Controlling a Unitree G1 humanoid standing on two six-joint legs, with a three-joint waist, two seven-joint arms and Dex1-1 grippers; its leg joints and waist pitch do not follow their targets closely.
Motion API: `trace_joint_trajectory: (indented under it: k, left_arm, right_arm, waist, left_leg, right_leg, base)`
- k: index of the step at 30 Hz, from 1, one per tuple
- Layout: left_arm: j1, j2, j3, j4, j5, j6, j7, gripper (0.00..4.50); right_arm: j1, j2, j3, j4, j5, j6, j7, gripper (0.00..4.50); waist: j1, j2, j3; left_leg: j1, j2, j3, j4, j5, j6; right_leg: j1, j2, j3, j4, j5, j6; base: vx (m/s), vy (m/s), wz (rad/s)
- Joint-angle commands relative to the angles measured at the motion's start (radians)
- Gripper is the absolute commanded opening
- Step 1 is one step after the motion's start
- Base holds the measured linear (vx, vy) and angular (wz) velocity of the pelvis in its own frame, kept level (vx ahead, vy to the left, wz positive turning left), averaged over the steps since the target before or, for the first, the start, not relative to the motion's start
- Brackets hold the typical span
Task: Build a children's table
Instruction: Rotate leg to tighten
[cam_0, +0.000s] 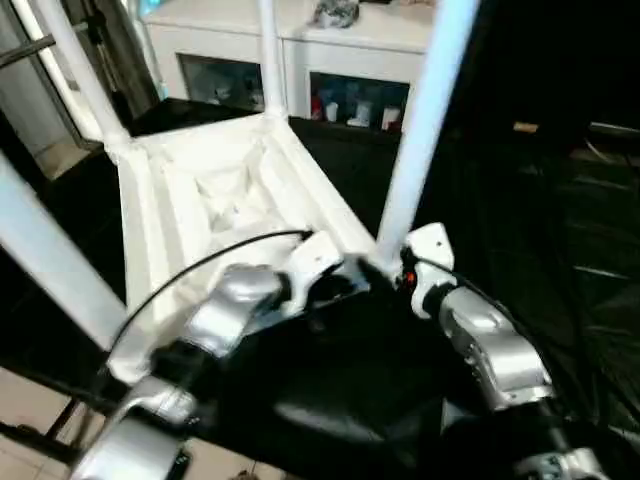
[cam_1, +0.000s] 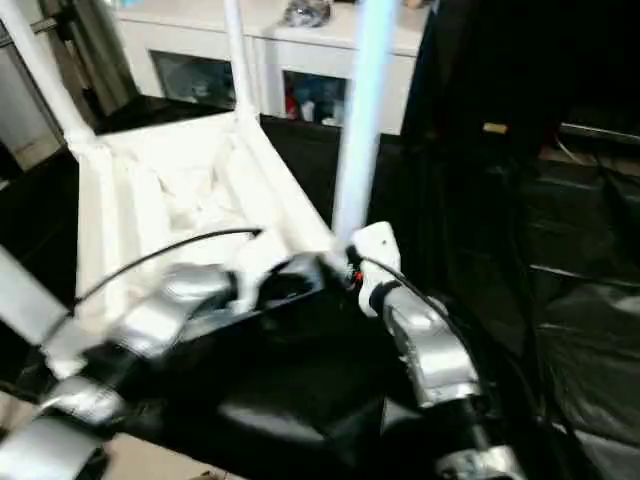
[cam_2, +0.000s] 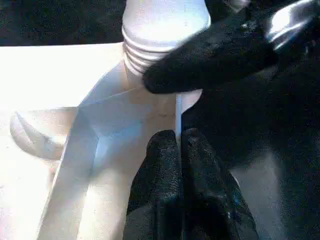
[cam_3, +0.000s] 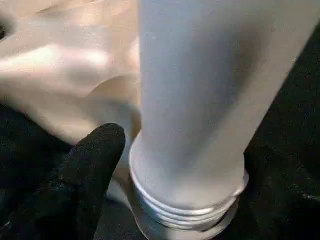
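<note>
Leg (cam_3: 195, 100) base — beside right gripper's finger (cam_3: 85, 175)

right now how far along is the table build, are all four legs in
The table top lies upside down with four legs standing at its corners, the near right leg among them. In hand: that leg's threaded base sits at its corner socket with threads showing, the right gripper beside it and the left gripper shut at the rim. Left: seating it, flipping the table.

Looks like a lab or workshop mockup of a room: white glass-door cabinet (cam_0: 290, 70) (bits stored inside), black sheeting (cam_0: 560, 250) draped around, tiled floor (cam_0: 25, 400).
</note>
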Motion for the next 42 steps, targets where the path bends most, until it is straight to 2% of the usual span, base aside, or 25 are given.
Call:
trace_joint_trajectory:
  k: [1,3,4,5,6,7,8,9,11,12,14,16,20,23,24,29,30,31,32,33,34,37,38,41,42]
  left_arm:
    - [0.028,0.027,-0.02,-0.044,-0.024,-0.035,-0.076,0.0]
    - [0.043,0.057,-0.016,-0.057,-0.023,-0.04,-0.099,0.0]
    - [0.044,0.059,-0.016,-0.058,-0.023,-0.04,-0.1,0.0]
    - [0.059,0.086,-0.01,-0.079,-0.033,-0.045,-0.127,0.0]
    - [0.069,0.104,-0.005,-0.096,-0.041,-0.048,-0.147,0.0]
    - [0.093,0.143,0.006,-0.139,-0.057,-0.032,-0.18,0.0]
    - [0.103,0.161,0.011,-0.16,-0.062,-0.026,-0.193,0.0]
    - [0.109,0.17,0.013,-0.172,-0.065,-0.023,-0.199,0.0]
    - [0.125,0.195,0.021,-0.204,-0.068,-0.003,-0.21,0.0]
    - [0.129,0.201,0.022,-0.212,-0.068,0.002,-0.211,0.0]
    - [0.14,0.213,0.026,-0.229,-0.068,0.009,-0.215,0.0]
    - [0.148,0.22,0.027,-0.239,-0.069,0.011,-0.213,0.0]
    - [0.168,0.231,0.022,-0.275,-0.074,0.03,-0.207,0.0]
    - [0.17,0.234,0.023,-0.283,-0.072,0.037,-0.205,0.0]
    - [0.172,0.238,0.024,-0.291,-0.075,0.043,-0.207,0.0]
    - [0.173,0.241,0.023,-0.302,-0.072,0.051,-0.206,0.0]
    - [0.17,0.237,0.02,-0.296,-0.068,0.049,-0.204,0.0]
    - [0.169,0.237,0.019,-0.295,-0.067,0.049,-0.203,0.0]
    - [0.166,0.233,0.014,-0.288,-0.063,0.047,-0.202,0.0]
    - [0.165,0.232,0.012,-0.287,-0.063,0.048,-0.204,0.0]
    - [0.165,0.232,0.011,-0.286,-0.063,0.049,-0.205,0.0]
    - [0.162,0.23,0.007,-0.283,-0.061,0.053,-0.205,0.0]
    - [0.156,0.222,0.009,-0.272,-0.056,0.064,-0.19,0.0]
    - [0.136,0.185,0.026,-0.242,-0.043,0.099,-0.114,0.0]
    - [0.122,0.155,0.032,-0.228,-0.036,0.121,-0.069,0.0]
  right_arm:
    - [0.015,-0.027,0.044,-0.046,0.045,0.0,0.133,3.78]
    - [0.021,-0.055,0.042,-0.067,0.057,0.004,0.188,3.78]
    - [0.021,-0.057,0.042,-0.068,0.057,0.005,0.191,3.78]
    - [0.025,-0.081,0.044,-0.082,0.067,0.006,0.235,3.78]
    - [0.027,-0.098,0.047,-0.09,0.073,0.005,0.265,3.78]
    - [0.029,-0.129,0.058,-0.105,0.089,0.002,0.323,3.78]
    - [0.029,-0.14,0.064,-0.108,0.094,-0.004,0.344,3.78]
    - [0.029,-0.145,0.068,-0.108,0.096,-0.009,0.355,3.78]
    - [0.028,-0.15,0.084,-0.107,0.095,-0.011,0.375,3.78]
    - [0.027,-0.148,0.09,-0.104,0.089,-0.019,0.375,3.78]
    - [0.021,-0.133,0.093,-0.091,0.077,-0.031,0.374,3.78]
    - [0.013,-0.118,0.098,-0.081,0.075,-0.034,0.371,3.78]
    - [0.003,-0.111,0.118,-0.067,0.079,-0.034,0.394,3.78]
    - [0.002,-0.113,0.124,-0.06,0.075,-0.04,0.403,3.78]
    - [0.0,-0.112,0.129,-0.051,0.07,-0.048,0.404,3.54]
    - [-0.005,-0.099,0.128,-0.029,0.064,-0.057,0.402,3.27]
    - [-0.004,-0.094,0.123,-0.026,0.069,-0.054,0.397,3.12]
    - [-0.004,-0.093,0.122,-0.025,0.071,-0.054,0.396,2.99]
    - [-0.001,-0.088,0.118,-0.025,0.076,-0.052,0.391,2.99]
    - [0.001,-0.087,0.117,-0.027,0.078,-0.05,0.39,2.9]
    - [0.002,-0.086,0.116,-0.026,0.08,-0.05,0.388,2.81]
    - [0.006,-0.079,0.112,-0.025,0.086,-0.049,0.382,2.75]
    - [0.011,-0.07,0.108,-0.024,0.084,-0.05,0.368,2.75]
    - [0.015,-0.033,0.095,0.005,0.048,-0.052,0.271,2.74]
    - [0.008,0.001,0.08,0.047,0.012,-0.05,0.169,2.73]
  waist:
    - [0.007,-0.023,-0.052]
    - [0.006,-0.017,-0.053]
    - [0.006,-0.018,-0.055]
    - [0.005,-0.032,-0.055]
    - [0.008,-0.024,-0.054]
    - [0.004,-0.039,-0.053]
    - [0.007,-0.043,-0.053]
    - [0.007,-0.036,-0.051]
    - [0.006,-0.038,-0.049]
    - [0.006,-0.05,-0.048]
    - [0.006,-0.049,-0.047]
    - [0.006,-0.054,-0.046]
    - [0.007,-0.062,-0.049]
    - [0.008,-0.064,-0.05]
    - [0.008,-0.064,-0.051]
    - [0.008,-0.067,-0.053]
    - [0.009,-0.06,-0.054]
    - [0.008,-0.062,-0.054]
    - [0.009,-0.057,-0.056]
    - [0.008,-0.061,-0.056]
    - [0.009,-0.058,-0.056]
    - [0.009,-0.061,-0.057]
    - [0.01,-0.053,-0.058]
    - [0.007,-0.056,-0.054]
    - [0.006,-0.059,-0.05]
  left_leg:
    - [0.0,0.036,-0.01,-0.069,-0.173,0.03]
    - [-0.002,0.036,-0.008,-0.067,-0.143,0.039]
    - [0.001,0.035,-0.006,-0.065,-0.131,0.043]
    - [0.0,0.035,-0.005,-0.064,-0.123,0.049]
    - [0.0,0.036,-0.007,-0.065,-0.124,0.053]
    - [0.0,0.037,-0.004,-0.065,-0.129,0.059]
    - [-0.001,0.039,-0.006,-0.065,-0.128,0.061]
    - [-0.002,0.039,-0.006,-0.067,-0.124,0.063]
    - [0.001,0.04,-0.004,-0.066,-0.126,0.062]
    - [0.001,0.04,-0.003,-0.067,-0.126,0.059]
    - [0.003,0.04,-0.003,-0.067,-0.131,0.05]
    - [0.005,0.04,-0.004,-0.068,-0.126,0.042]
    - [0.005,0.038,-0.002,-0.064,-0.092,0.052]
    - [0.005,0.038,-0.002,-0.064,-0.09,0.052]
    - [0.006,0.038,-0.002,-0.063,-0.085,0.052]
    - [0.006,0.036,-0.002,-0.061,-0.086,0.047]
    - [0.007,0.036,-0.002,-0.06,-0.086,0.046]
    - [0.007,0.036,-0.002,-0.06,-0.087,0.046]
    - [0.007,0.035,-0.003,-0.059,-0.081,0.045]
    - [0.007,0.035,-0.002,-0.058,-0.079,0.046]
    - [0.007,0.035,-0.003,-0.058,-0.08,0.045]
    - [0.007,0.035,-0.002,-0.058,-0.08,0.046]
    - [0.008,0.035,-0.004,-0.057,-0.08,0.044]
    - [0.008,0.035,-0.003,-0.062,-0.109,0.025]
    - [0.008,0.034,-0.004,-0.064,-0.143,0.009]
  right_leg:
    - [0.045,-0.071,0.035,-0.076,-0.165,-0.176]
    - [0.043,-0.068,0.032,-0.071,-0.101,-0.194]
    - [0.045,-0.068,0.032,-0.067,-0.063,-0.208]
    - [0.047,-0.068,0.031,-0.065,-0.046,-0.213]
    - [0.047,-0.071,0.03,-0.062,-0.042,-0.221]
    - [0.047,-0.07,0.029,-0.064,-0.048,-0.225]
    - [0.05,-0.074,0.029,-0.06,-0.051,-0.227]
    - [0.048,-0.073,0.029,-0.061,-0.063,-0.223]
    - [0.045,-0.074,0.03,-0.062,-0.07,-0.228]
    - [0.044,-0.073,0.028,-0.062,-0.085,-0.228]
    - [0.042,-0.075,0.03,-0.063,-0.102,-0.228]
    - [0.042,-0.074,0.03,-0.061,-0.102,-0.226]
    - [0.045,-0.073,0.03,-0.053,-0.04,-0.234]
    - [0.046,-0.073,0.029,-0.053,-0.035,-0.235]
    - [0.046,-0.073,0.029,-0.051,-0.024,-0.237]
    - [0.048,-0.072,0.029,-0.049,-0.009,-0.245]
    - [0.048,-0.072,0.03,-0.048,-0.001,-0.246]
    - [0.048,-0.071,0.029,-0.049,0.001,-0.247]
    - [0.049,-0.071,0.029,-0.046,0.019,-0.251]
    - [0.05,-0.069,0.029,-0.045,0.03,-0.253]
    - [0.05,-0.069,0.029,-0.045,0.032,-0.254]
    - [0.051,-0.07,0.029,-0.044,0.037,-0.257]
    - [0.051,-0.07,0.029,-0.043,0.04,-0.259]
    - [0.049,-0.07,0.029,-0.049,-0.004,-0.257]
    - [0.05,-0.071,0.03,-0.056,-0.061,-0.247]
  base:
    - [0.0,0.0,0.0]
    - [0.0,0.0,0.0]
    - [0.0,0.0,0.0]
    - [0.0,0.0,0.0]
    - [0.0,0.0,0.0]
    - [0.0,0.0,0.0]
    - [0.0,0.0,0.0]
    - [0.0,0.0,0.0]
    - [0.0,0.0,0.0]
    - [0.0,0.0,0.0]
    - [0.0,0.0,0.0]
    - [0.0,0.0,0.0]
    - [0.0,0.0,0.0]
    - [0.0,0.0,0.0]
    - [0.0,0.0,0.0]
    - [0.0,0.0,0.0]
    - [0.0,0.0,0.0]
    - [0.0,0.0,0.0]
    - [0.0,0.0,0.0]
    - [0.0,0.0,0.0]
    - [0.0,0.0,0.0]
    - [0.0,0.0,0.0]
    - [0.0,0.0,0.0]
    - [0.0,0.0,0.0]
    - [0.0,0.0,0.0]
